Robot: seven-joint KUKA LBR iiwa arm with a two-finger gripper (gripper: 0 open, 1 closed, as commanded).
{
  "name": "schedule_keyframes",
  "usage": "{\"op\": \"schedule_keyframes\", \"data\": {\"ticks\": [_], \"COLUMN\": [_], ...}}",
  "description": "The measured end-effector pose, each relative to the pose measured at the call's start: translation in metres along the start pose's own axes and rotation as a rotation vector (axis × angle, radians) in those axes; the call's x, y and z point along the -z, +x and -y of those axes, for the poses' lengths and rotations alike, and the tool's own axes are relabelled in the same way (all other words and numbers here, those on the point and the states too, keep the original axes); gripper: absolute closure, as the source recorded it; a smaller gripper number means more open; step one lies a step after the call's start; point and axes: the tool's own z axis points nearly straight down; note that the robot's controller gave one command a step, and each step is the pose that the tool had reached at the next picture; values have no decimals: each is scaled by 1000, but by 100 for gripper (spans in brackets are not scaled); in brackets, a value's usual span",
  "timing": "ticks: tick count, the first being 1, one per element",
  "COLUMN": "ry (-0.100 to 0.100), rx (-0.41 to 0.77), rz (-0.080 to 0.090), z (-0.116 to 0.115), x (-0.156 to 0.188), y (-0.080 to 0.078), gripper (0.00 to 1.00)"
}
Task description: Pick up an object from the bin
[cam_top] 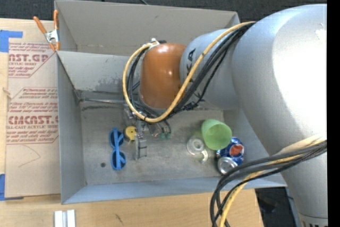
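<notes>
Gripper [140,145] is low over the floor of the bin [159,168], left of centre, hanging under my orange wrist cover [162,74]. I cannot tell how far it is open, as the tip is small and dark against the metal. I see nothing held in it.

Nearest thing is a small yellow piece [130,133], just beside the gripper on its left and maybe touching it. I am not sure what it is, perhaps a cap or a toy part.

Left of that lie the blue glasses [117,149], flat on the floor, near the gripper but apart from it.

Well apart on the right are a green cup [215,134], a clear ring [197,148] just beside it, and a crushed can [231,154] toward the front corner.

Handling, as I judge it:
- The yellow piece looks like light, hard plastic.
- It is small enough to take whole across its width.
- It is likely to skid on bare metal, so I should close square on it with the tip right down at the floor.
- The blue glasses look light too, with a thin, stiff frame that has a little spring.
- The bridge between the lenses is the narrowest firm place to grip.
- The rims lie too flat and wide for a sure hold.
</notes>
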Motion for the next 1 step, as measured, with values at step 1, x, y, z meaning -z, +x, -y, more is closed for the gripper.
{"op": "schedule_keyframes", "data": {"ticks": [1], "ry": [-2], "rx": [-1], "rz": [3], "z": [-1], "x": [3], "y": [-1], "gripper": [100]}}
